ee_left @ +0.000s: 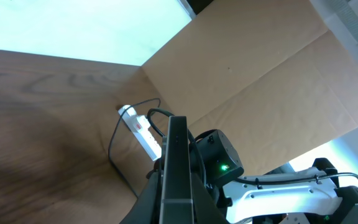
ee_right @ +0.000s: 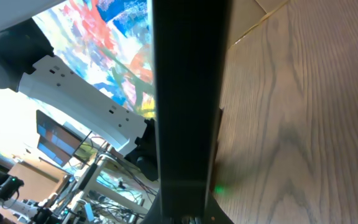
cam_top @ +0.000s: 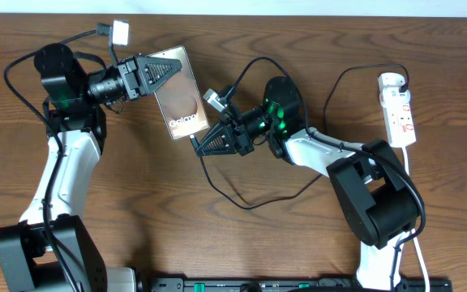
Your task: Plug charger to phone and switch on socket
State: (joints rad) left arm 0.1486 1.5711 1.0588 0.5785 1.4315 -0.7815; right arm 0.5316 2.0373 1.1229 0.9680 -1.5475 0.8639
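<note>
The phone (cam_top: 183,109), brown-gold face up with white lettering, is lifted off the table with my left gripper (cam_top: 167,73) shut on its upper end. The left wrist view shows it as a dark slab (ee_left: 178,155) clamped edge-on between the jaws of the left gripper (ee_left: 178,200). My right gripper (cam_top: 199,145) sits at the phone's lower edge, shut on the charger tip; its thin black cable (cam_top: 246,206) loops across the table. In the right wrist view the phone (ee_right: 188,93) fills the middle, right in front of the right gripper (ee_right: 188,214). The white socket (cam_top: 398,109) lies far right.
The charger's black plug (cam_top: 396,81) sits in the socket's far end, and the strip's white cord (cam_top: 418,243) runs down the right side. A cardboard wall (ee_left: 247,68) stands behind the socket (ee_left: 140,127). A black rail (cam_top: 258,285) lines the table's front edge.
</note>
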